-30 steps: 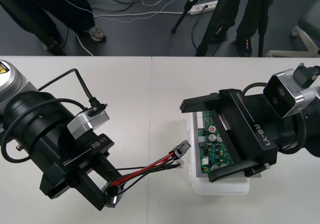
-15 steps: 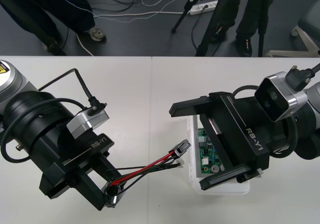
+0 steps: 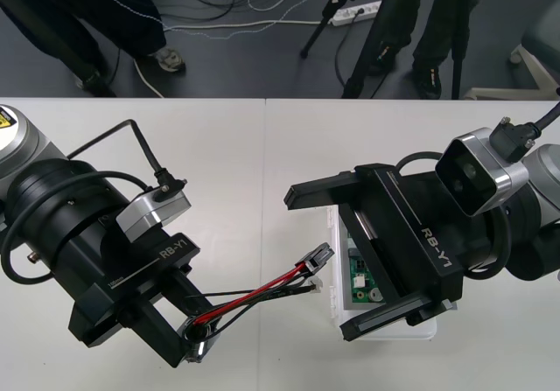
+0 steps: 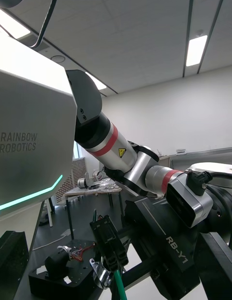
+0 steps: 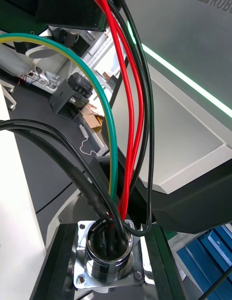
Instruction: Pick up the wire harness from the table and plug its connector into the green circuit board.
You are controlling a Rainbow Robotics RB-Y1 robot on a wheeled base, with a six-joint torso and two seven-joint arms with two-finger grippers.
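Note:
My left gripper (image 3: 194,338) sits at the table's near left, shut on the harness's round metal socket (image 5: 107,254). Red and black wires (image 3: 258,290) run from it to the right and end in the small black plug (image 3: 317,258), which hangs just left of the board. The green circuit board (image 3: 360,279) on its white base (image 3: 333,233) lies mostly under my right gripper (image 3: 317,265). That gripper is open, its fingertips to either side of the plug as seen from above. The right wrist view has the plug (image 4: 109,242) close in front, with the left gripper (image 4: 186,203) behind it.
The pale table (image 3: 262,164) has free room in the middle and towards its far edge. A dark cable (image 3: 140,146) loops over the left arm. Beyond the far edge is dark floor with cables and tripod legs.
My right gripper has slid left over the board towards the plug and now covers more of the green board. The left gripper and harness have not moved.

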